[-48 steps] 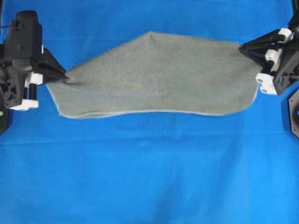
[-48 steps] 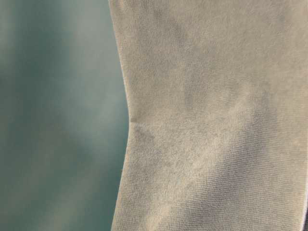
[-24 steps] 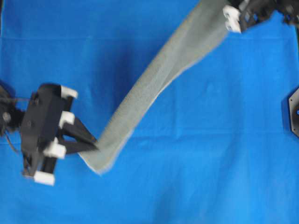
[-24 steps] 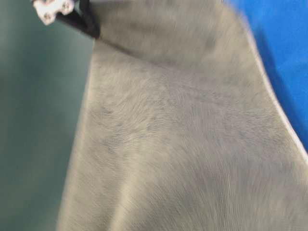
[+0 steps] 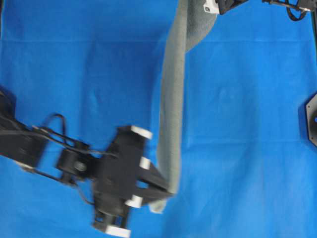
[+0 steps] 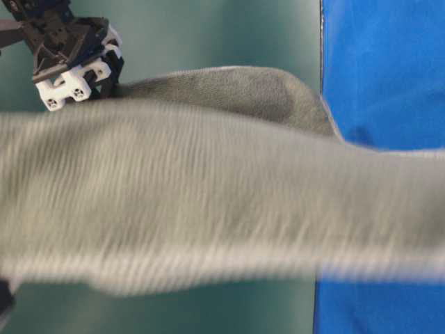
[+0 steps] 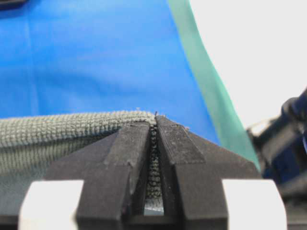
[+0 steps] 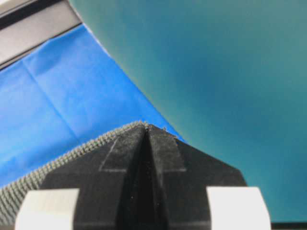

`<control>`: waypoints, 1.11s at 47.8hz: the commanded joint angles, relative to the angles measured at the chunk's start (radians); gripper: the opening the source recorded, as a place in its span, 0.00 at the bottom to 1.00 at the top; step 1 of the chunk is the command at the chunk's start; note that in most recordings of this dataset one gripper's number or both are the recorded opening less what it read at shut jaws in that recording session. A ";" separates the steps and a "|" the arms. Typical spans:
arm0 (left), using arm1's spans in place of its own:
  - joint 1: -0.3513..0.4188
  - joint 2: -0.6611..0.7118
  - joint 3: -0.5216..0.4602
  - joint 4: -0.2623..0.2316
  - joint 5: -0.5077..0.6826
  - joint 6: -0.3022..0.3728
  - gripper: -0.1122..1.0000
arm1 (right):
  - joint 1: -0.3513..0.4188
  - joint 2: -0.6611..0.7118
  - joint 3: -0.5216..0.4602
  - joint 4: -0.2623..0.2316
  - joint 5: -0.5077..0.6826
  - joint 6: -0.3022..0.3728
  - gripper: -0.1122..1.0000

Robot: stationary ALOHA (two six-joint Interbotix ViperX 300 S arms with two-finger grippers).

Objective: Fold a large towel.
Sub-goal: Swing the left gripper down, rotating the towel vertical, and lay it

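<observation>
Grey-green terry towel with pale stitched hem [image 5: 171, 124] hung stretched between both arms, clear of the bright blue sheet [image 5: 247, 148] under it. Long axis ran near-vertical in overhead view, top edge to lower centre, cloth bunched into a narrow band, not spread flat.

Left black gripper [image 5: 168, 191] at lower end, jaws pinched tight on a towel corner; left wrist view showed terry weave squeezed in the slit between the two black fingers [image 7: 127, 158]. Right black gripper [image 5: 218, 5] at far top edge, mostly cropped overhead; also closed on cloth, hem visible running off leftward from its tip in right wrist view [image 8: 146, 127]. Table-level view: right gripper [image 6: 104, 76] high at upper left, towel sagging across frame, blurred.

Key relation: towel lay taut end to end, so each gripper had cloth pulling straight away from it toward the other. Left arm was nearer the sheet's near side. Judged mid-swing of a fold/reorient; next needs the band lowered and spread w/o twist.

Around: dark fixture at right edge [image 5: 312, 119], well apart. Nothing seen in the way on the sheet. Risk: slack middle dragging, bunching on landing.
</observation>
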 commanded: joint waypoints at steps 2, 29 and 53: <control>-0.054 0.061 -0.098 -0.005 -0.017 0.002 0.13 | -0.038 -0.060 0.015 -0.005 0.023 -0.002 0.13; -0.066 0.302 -0.362 -0.009 -0.035 -0.028 0.13 | -0.037 -0.310 0.221 0.000 0.176 0.000 0.13; -0.086 0.080 0.353 -0.009 -0.347 -0.546 0.13 | -0.023 0.261 -0.054 -0.006 -0.017 -0.005 0.13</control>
